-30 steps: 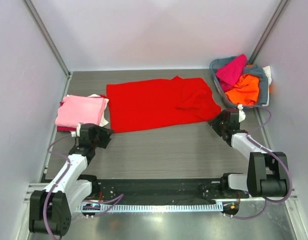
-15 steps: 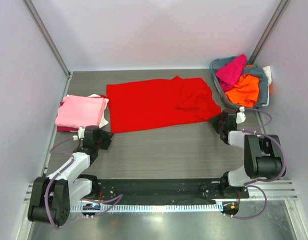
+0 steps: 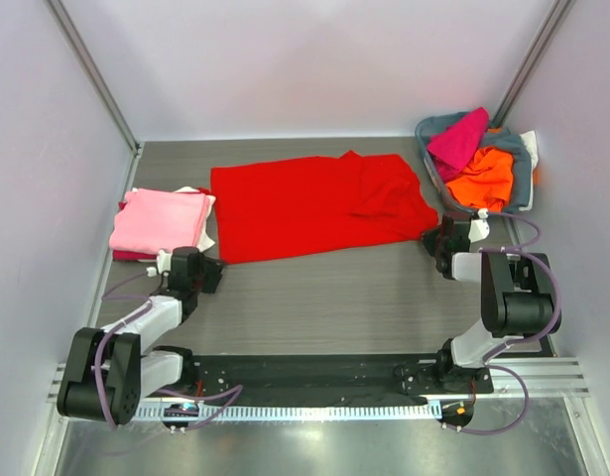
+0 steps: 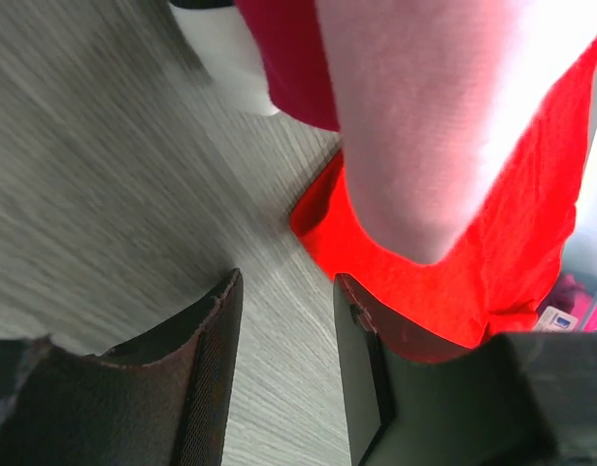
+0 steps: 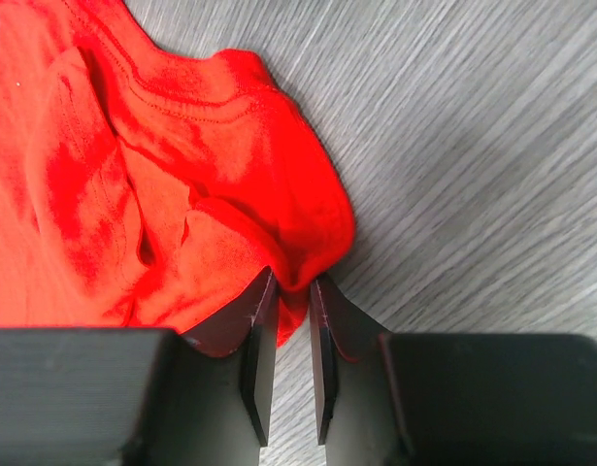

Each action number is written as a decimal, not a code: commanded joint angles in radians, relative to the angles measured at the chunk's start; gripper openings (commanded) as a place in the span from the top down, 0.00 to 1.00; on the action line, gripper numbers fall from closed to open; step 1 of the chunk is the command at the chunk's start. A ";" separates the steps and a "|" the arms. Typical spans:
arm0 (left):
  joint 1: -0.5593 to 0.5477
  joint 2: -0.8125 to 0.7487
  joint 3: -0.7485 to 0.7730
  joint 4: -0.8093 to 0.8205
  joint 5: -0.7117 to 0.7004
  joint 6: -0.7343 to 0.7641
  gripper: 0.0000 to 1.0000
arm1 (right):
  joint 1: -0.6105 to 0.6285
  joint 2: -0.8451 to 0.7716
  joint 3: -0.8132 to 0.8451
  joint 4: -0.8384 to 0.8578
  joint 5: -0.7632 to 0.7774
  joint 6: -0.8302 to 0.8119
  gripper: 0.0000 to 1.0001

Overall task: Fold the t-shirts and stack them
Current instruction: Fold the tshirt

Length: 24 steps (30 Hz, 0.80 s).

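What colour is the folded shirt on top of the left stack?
The top folded cloth t-shirt is light pink; clearest in the top external view.

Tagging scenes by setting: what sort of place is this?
Probably a lab robot cell, not a home: plain white walls boxing in a grey table, left arm and right arm bolted at its near edge, and staged laundry: red shirt, pink stack, basket.

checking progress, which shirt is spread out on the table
The red shirt, spread across the middle of the table. The pink shirt lies folded at the left; the magenta shirt and the orange shirt sit bunched in the basket.
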 commanded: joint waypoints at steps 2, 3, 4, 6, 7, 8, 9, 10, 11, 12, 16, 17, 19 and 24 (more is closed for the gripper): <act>-0.023 0.054 0.003 0.076 -0.043 -0.015 0.57 | -0.009 0.012 0.025 0.015 0.042 -0.015 0.76; -0.033 0.067 0.004 0.081 -0.052 -0.019 0.57 | -0.007 0.014 0.024 0.017 0.039 -0.015 0.76; -0.039 0.076 0.006 0.093 -0.057 -0.022 0.57 | -0.007 0.014 0.019 0.018 0.035 -0.015 0.76; -0.051 0.108 0.011 0.105 -0.065 -0.028 0.57 | -0.007 0.011 0.016 0.018 0.032 -0.012 0.76; -0.054 0.119 0.015 0.110 -0.077 -0.031 0.58 | -0.009 0.006 0.015 0.020 0.026 -0.012 0.76; -0.059 0.127 0.018 0.112 -0.086 -0.030 0.58 | -0.007 0.005 0.011 0.021 0.025 -0.012 0.76; -0.060 0.142 0.020 0.113 -0.095 -0.034 0.59 | -0.007 0.002 0.011 0.023 0.023 -0.011 0.76; -0.062 0.150 0.020 0.124 -0.114 -0.041 0.61 | -0.007 -0.009 0.004 0.026 0.022 -0.009 0.76; -0.063 0.157 0.020 0.128 -0.120 -0.044 0.65 | -0.009 -0.017 0.001 0.026 0.022 -0.009 0.76; -0.065 0.172 0.021 0.133 -0.126 -0.047 0.69 | -0.009 -0.021 -0.002 0.026 0.020 -0.009 0.76; -0.063 0.188 0.029 0.144 -0.155 -0.051 0.92 | -0.007 -0.050 -0.004 0.006 0.034 -0.017 0.76; -0.065 0.186 0.030 0.141 -0.173 -0.048 1.00 | -0.009 -0.061 -0.004 0.000 0.037 -0.018 0.76; -0.063 0.176 0.046 0.094 -0.192 -0.041 1.00 | -0.010 -0.070 -0.005 -0.021 0.054 -0.024 0.76; -0.022 0.096 0.064 -0.002 -0.177 0.018 1.00 | -0.021 -0.112 -0.037 -0.029 0.060 -0.043 0.62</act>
